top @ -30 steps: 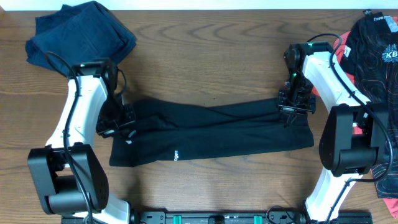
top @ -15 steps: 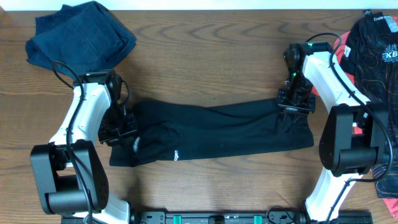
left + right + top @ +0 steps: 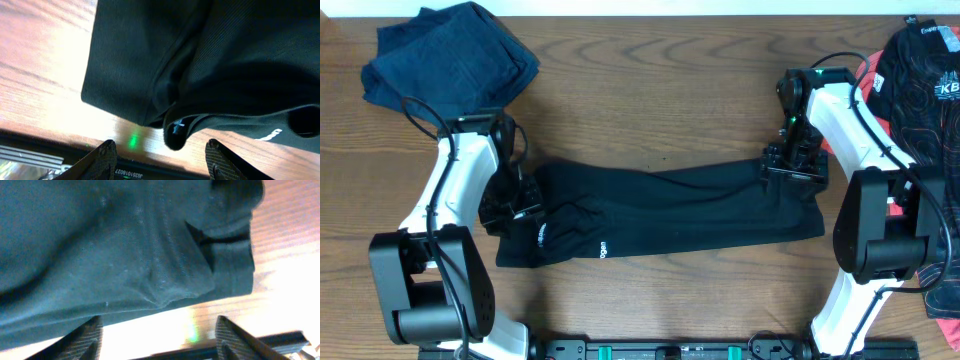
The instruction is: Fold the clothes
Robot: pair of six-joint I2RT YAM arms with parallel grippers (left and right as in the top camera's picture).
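Observation:
The black long-sleeved top (image 3: 660,210) lies folded into a long band across the middle of the table, a small white logo (image 3: 601,249) near its front edge. My left gripper (image 3: 515,207) hovers at the band's left end, open. In the left wrist view the gripper (image 3: 161,156) has nothing between its fingers; a folded corner of the top (image 3: 175,135) hangs just beyond them. My right gripper (image 3: 792,170) stands open at the band's right end. In the right wrist view the gripper (image 3: 159,336) is over the top, with some bare wood showing near the fingertips.
A navy garment (image 3: 450,50) lies crumpled at the back left. At the far right a black patterned garment (image 3: 920,70) rests on a coral one (image 3: 868,72), close to the right arm. A black rail (image 3: 670,350) runs along the table's front edge.
Both grippers have gone from shut on the black top to open and let it go. The cloth at the left end has dropped onto the band.

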